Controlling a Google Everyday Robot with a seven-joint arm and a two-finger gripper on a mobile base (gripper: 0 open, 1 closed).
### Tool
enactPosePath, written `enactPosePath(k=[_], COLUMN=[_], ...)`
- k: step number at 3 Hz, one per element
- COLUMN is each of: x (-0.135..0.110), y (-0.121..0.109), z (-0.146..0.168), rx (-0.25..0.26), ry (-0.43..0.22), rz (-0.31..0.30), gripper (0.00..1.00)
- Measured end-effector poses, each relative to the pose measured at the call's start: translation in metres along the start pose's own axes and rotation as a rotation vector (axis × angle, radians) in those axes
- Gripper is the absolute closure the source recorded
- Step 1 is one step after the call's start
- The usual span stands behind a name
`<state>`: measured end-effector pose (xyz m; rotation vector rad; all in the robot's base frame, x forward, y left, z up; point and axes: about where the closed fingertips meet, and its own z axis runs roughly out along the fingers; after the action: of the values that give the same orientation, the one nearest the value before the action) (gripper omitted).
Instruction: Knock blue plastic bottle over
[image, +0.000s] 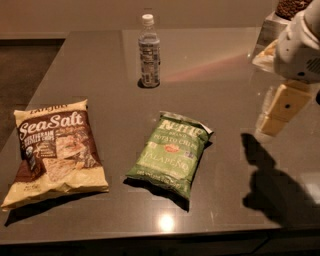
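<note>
While the gripper (280, 111) hangs over the right side of the table (225, 70), it is spread wide open. The blue plastic bottle (149, 52) stands upright, well apart to its left and farther back. A green chip bag (170, 152) lies between them, nearer the front, and a Sea Salt bag (55, 150) lies far left.

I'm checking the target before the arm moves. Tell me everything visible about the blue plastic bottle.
The blue plastic bottle is small, slim and clear, with a white screw cap and a bluish-grey printed label wrap. It stands upright with the cap on, on the far part of the dark glossy table, casting a small shadow at its base. Only the table touches it. The gripper hangs off to its right near the table's right side, well apart from it.
</note>
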<state>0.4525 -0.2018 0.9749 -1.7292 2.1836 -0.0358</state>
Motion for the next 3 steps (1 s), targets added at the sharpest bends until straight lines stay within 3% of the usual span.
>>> enactPosePath(k=[1, 2, 3], x=[-0.025, -0.053, -0.089], y=[-0.022, -0.050, -0.076], z=[0.016, 0.027, 0.038], rx=[-0.021, -0.022, -0.008], ry=[-0.086, -0.231, -0.371], rz=[-0.024, -0.037, 0.004], gripper=[0.00, 0.00, 0.00])
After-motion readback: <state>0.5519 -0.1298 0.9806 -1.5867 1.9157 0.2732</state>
